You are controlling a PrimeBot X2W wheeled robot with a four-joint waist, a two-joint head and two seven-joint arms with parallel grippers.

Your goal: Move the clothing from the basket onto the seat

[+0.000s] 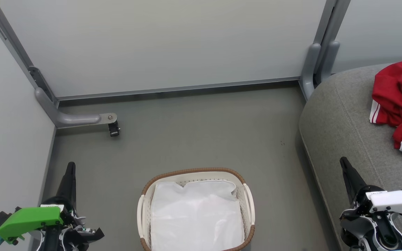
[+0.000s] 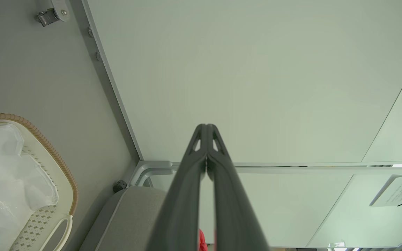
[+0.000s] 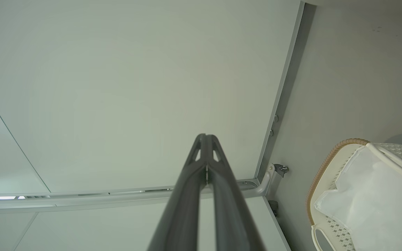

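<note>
The soft, bright red fabric clothing with white stripe trim lies crumpled on the grey upholstered seat, ahead and right of the right fingers. It is probably light and limp, best pinched at a raised fold. There is one red heap; its garment count is unclear. One oval white perforated basket, between the two arms' fingers, holds one white liner sheet. The left fingers and the right fingers are pressed together, empty.

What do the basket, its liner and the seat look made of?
Oval white perforated basket: seemingly moulded plastic, punched holes; brown rim looks woven. Crumpled white liner sheet: thin cloth or film, faint sheen. Large grey seat cushion: matte woven upholstery, stitched seam.
</note>
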